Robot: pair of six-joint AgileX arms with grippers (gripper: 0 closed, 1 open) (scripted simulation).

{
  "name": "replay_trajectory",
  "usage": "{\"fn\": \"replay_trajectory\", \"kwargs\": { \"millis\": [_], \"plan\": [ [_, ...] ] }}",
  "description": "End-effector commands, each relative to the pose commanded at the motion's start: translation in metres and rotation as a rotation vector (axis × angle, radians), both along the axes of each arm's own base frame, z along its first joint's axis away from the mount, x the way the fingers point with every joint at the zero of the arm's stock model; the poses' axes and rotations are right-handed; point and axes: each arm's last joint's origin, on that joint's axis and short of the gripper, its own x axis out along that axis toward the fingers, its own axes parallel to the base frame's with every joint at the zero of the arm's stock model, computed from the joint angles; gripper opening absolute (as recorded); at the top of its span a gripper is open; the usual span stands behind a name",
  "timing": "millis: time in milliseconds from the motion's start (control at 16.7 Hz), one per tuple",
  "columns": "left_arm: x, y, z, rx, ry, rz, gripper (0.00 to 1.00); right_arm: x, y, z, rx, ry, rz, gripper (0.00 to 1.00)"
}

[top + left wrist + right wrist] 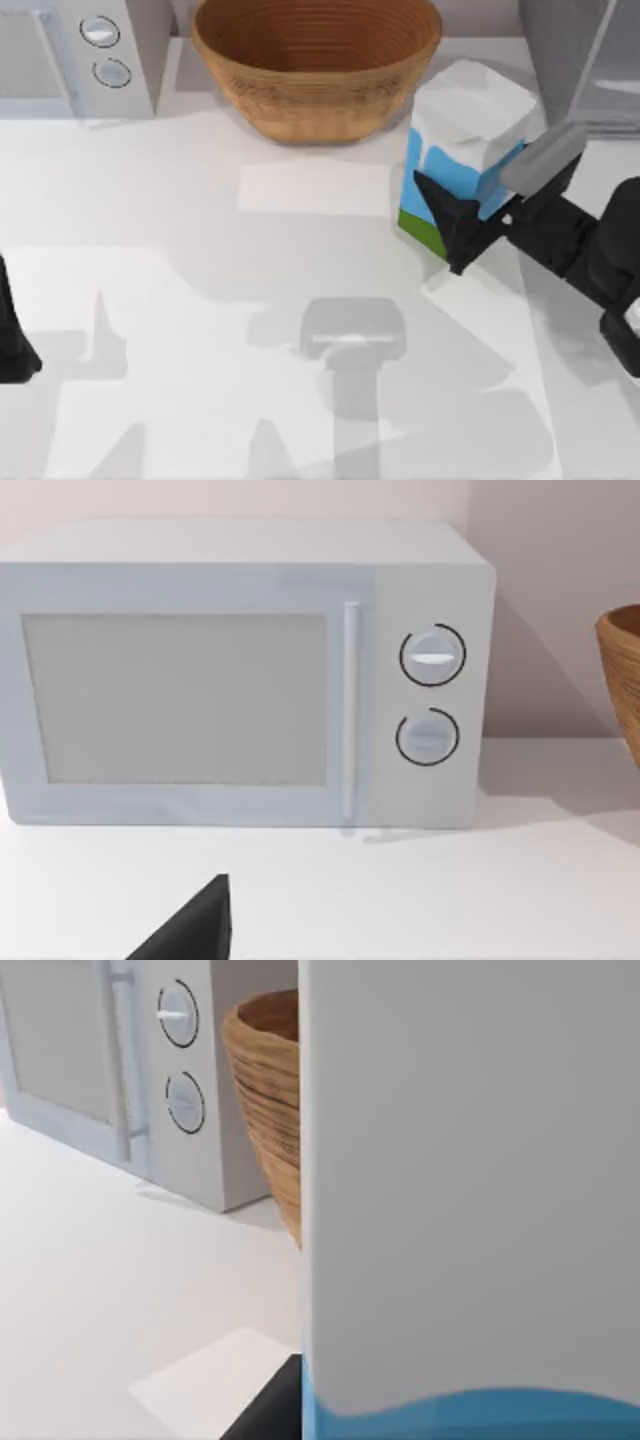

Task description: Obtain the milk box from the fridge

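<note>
The milk box (pixel 468 130), a white carton with sky-blue patches and a green base band, hangs tilted above the table at the right, just left of the fridge (pixel 565 50). My right gripper (pixel 475 200) is shut on it from the right, with one black finger (pixel 445 212) lying across its blue side. In the right wrist view the milk box (pixel 470 1180) stands very close as a white wall with a blue edge. My left arm (pixel 14 340) rests at the table's left edge; a single black fingertip (pixel 195 930) shows in the left wrist view.
A brown woven basket (pixel 315 60) stands at the back centre, close to the carton's left. A light-grey appliance with two round knobs (pixel 85 50) occupies the back left corner. A pale rectangular patch (pixel 315 188) lies on the white table (pixel 200 300).
</note>
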Motion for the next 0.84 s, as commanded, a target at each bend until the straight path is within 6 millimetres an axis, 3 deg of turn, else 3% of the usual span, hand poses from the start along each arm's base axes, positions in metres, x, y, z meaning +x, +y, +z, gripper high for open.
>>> {"fn": "replay_trajectory", "kwargs": {
  "millis": [480, 840],
  "plan": [
    [0.0, 0.0, 0.0, 0.0, 0.0, 0.0, 1.0, 0.0, 0.0, 0.0, 0.0, 0.0, 0.0, 0.98],
    [0.0, 0.0, 0.0, 0.0, 0.0, 0.0, 1.0, 0.0, 0.0, 0.0, 0.0, 0.0, 0.0, 1.0]
  ]
}}
